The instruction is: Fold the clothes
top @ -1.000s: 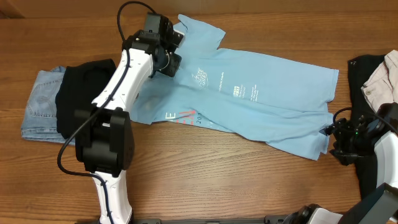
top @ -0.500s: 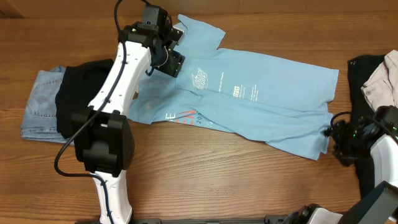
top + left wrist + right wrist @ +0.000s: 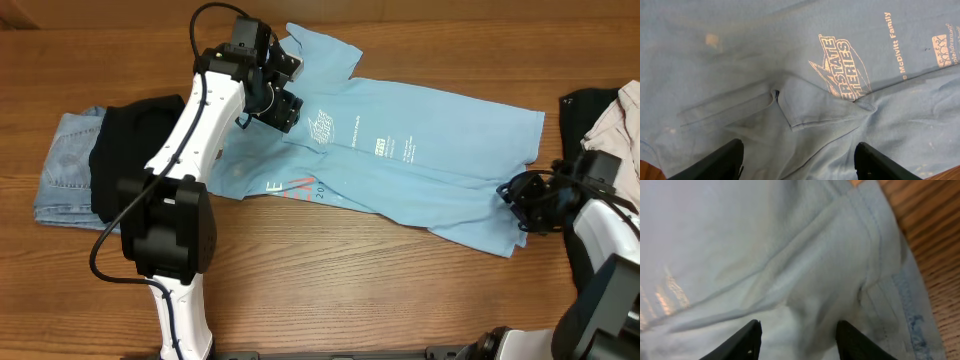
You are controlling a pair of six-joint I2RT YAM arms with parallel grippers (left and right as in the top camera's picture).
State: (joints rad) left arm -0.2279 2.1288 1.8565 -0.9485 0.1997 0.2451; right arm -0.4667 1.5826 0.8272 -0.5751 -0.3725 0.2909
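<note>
The light blue T-shirt (image 3: pixel 420 165) lies spread on the wooden table with its small white print up. A bit of coral print (image 3: pixel 297 187) shows at a turned-over front edge. My left gripper (image 3: pixel 283 98) is open and empty, hovering over the shirt's upper left near the white print. In the left wrist view (image 3: pixel 800 167) its fingers straddle creased fabric below a folded sleeve (image 3: pixel 812 107). My right gripper (image 3: pixel 513 194) is open over the shirt's lower right hem corner. In the right wrist view (image 3: pixel 800 342) its fingers straddle a fabric ridge near the hem (image 3: pixel 875 235).
A black garment (image 3: pixel 130 150) lies on faded denim jeans (image 3: pixel 62 165) at the left. Another black garment (image 3: pixel 583 112) with a pale cloth (image 3: pixel 612 135) on it lies at the right edge. Bare wood (image 3: pixel 350 280) runs along the front.
My right gripper has moved lower over the shirt's lower right hem corner. My left gripper has shifted only slightly over the shirt's upper left.
</note>
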